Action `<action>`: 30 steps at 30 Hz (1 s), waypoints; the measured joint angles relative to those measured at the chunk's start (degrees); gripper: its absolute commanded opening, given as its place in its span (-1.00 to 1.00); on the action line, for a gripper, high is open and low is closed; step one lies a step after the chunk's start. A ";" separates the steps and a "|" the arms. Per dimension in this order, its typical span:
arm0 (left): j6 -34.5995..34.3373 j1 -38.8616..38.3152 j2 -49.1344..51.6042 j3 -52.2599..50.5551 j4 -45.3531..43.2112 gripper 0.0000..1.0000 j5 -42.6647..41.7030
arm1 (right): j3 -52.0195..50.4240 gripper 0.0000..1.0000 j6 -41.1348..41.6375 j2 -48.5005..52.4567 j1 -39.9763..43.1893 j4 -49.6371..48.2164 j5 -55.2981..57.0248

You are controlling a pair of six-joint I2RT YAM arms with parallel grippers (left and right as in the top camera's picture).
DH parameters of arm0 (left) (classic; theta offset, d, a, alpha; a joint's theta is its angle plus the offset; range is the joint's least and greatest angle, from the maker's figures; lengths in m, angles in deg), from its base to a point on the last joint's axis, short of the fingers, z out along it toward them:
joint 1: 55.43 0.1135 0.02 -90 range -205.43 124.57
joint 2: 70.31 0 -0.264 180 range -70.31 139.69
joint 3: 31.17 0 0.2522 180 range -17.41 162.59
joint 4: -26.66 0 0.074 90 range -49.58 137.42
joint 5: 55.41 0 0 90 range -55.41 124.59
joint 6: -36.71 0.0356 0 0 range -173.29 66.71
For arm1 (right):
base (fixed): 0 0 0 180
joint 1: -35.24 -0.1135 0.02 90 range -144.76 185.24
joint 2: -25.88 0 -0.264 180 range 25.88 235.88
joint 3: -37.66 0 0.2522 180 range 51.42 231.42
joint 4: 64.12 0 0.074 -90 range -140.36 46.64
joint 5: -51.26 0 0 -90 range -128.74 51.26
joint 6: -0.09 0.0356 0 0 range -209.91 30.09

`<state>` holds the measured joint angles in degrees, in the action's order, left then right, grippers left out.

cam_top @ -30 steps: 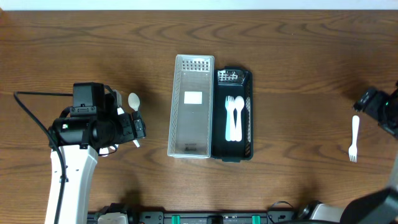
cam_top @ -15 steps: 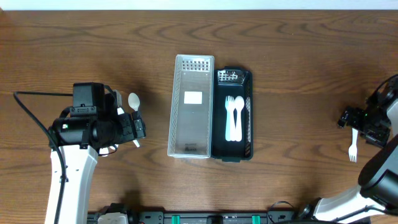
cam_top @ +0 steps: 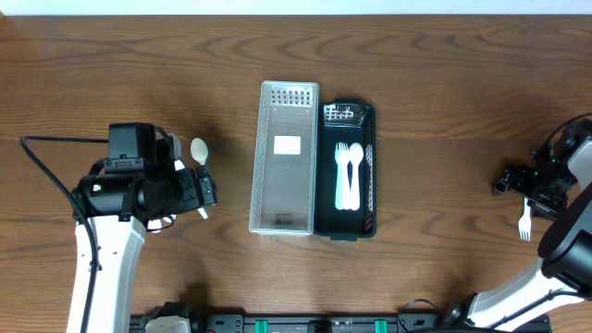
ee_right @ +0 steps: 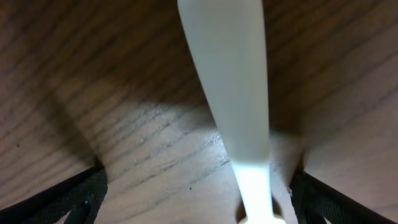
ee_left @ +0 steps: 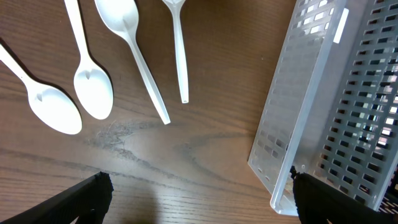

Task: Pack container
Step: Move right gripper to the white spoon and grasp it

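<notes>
While the white plastic fork [cam_top: 524, 222] shows its head and part of its handle overhead, the rest hidden under the right end effector [cam_top: 524, 180], it lies on the bench [cam_top: 444, 111] between those spread fingers [ee_right: 74, 194]; the left end effector [cam_top: 205, 190] gapes too.

Legible text, brands, numbers, signs: none in any view.
Item noted: one white rectangular sticker [cam_top: 288, 144] on the clear perforated plastic tray [cam_top: 282, 194], centre of the brown wooden surface [cam_top: 444, 92]. Any print on it is too small to make out.
</notes>
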<state>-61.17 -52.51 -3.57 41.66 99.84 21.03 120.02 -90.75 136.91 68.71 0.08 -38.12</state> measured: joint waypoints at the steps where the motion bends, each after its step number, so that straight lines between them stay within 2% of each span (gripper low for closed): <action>1: 0.00 0.00 0.00 0.00 0.02 0.89 0.02 | 0.02 0.93 0.00 0.09 0.00 0.00 0.00; 7: 0.00 0.00 0.00 0.00 0.15 0.89 0.00 | 0.31 0.81 -0.02 0.35 0.00 0.07 -0.04; 13: 0.00 0.00 0.00 0.00 0.17 0.89 0.02 | 0.35 0.27 -0.35 0.37 0.00 -0.24 -0.02; 16: 0.00 0.00 0.00 0.00 0.17 0.89 0.02 | 0.35 0.12 -0.26 0.37 0.00 -0.31 -0.02; 19: 0.00 0.00 0.00 0.00 0.17 0.89 0.00 | 0.35 -0.16 -0.37 0.37 0.00 -0.37 0.00; 22: 0.00 0.00 0.00 0.00 0.17 0.89 0.02 | 0.37 -0.33 -0.28 0.37 0.00 -0.37 0.00; 30: 0.00 0.00 0.00 0.00 0.17 0.89 0.02 | 0.37 -0.50 -0.07 0.37 0.02 -0.63 -0.04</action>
<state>-61.17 -52.51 -3.57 41.66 100.01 21.05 120.39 -90.82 137.28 68.74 -0.56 -38.16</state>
